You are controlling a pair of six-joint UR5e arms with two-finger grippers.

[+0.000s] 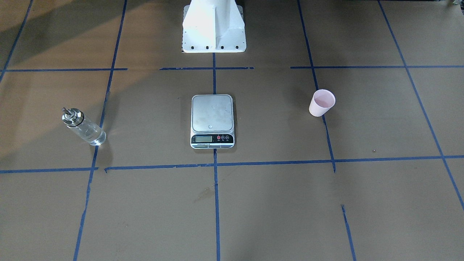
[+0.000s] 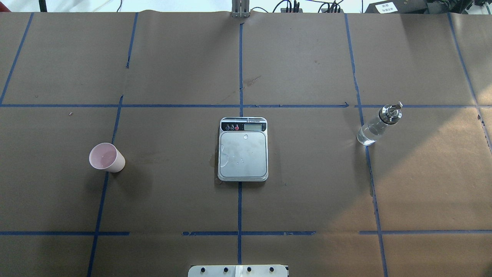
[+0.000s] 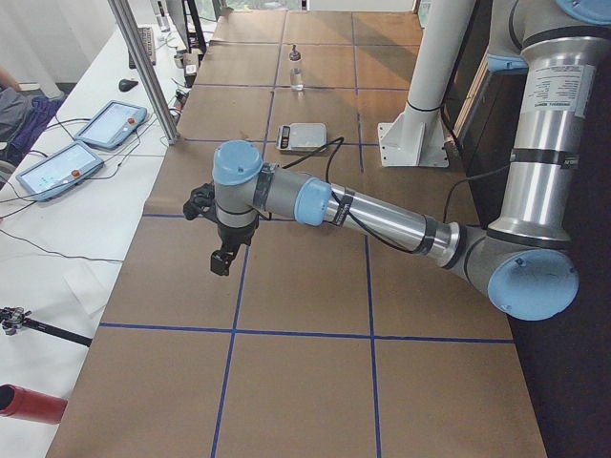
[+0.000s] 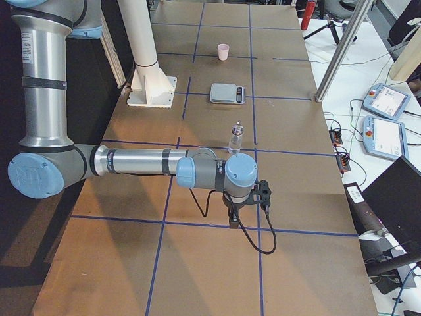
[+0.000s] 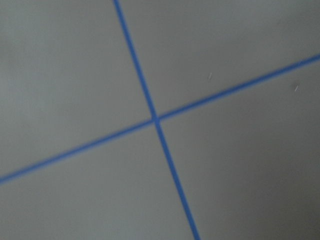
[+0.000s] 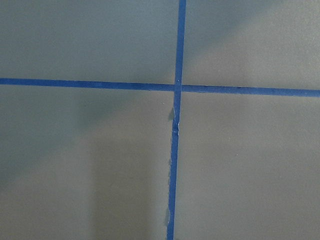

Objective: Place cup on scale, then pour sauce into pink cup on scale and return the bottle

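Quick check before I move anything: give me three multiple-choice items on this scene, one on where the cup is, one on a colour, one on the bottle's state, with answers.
1. Where is the cup relative to the scale?
A. on its plate
B. apart from it, on the robot's left
C. apart from it, on the robot's right

2. What colour are the tape lines?
A. blue
B. red
C. yellow

3. The bottle is:
A. lying on its side
B. tipped over the cup
C. standing upright

Answers:
1 B: the overhead view shows it at the left, with a clear gap to the scale.
2 A: every view shows blue lines.
3 C: it stands cap up, alone, on the robot's right.
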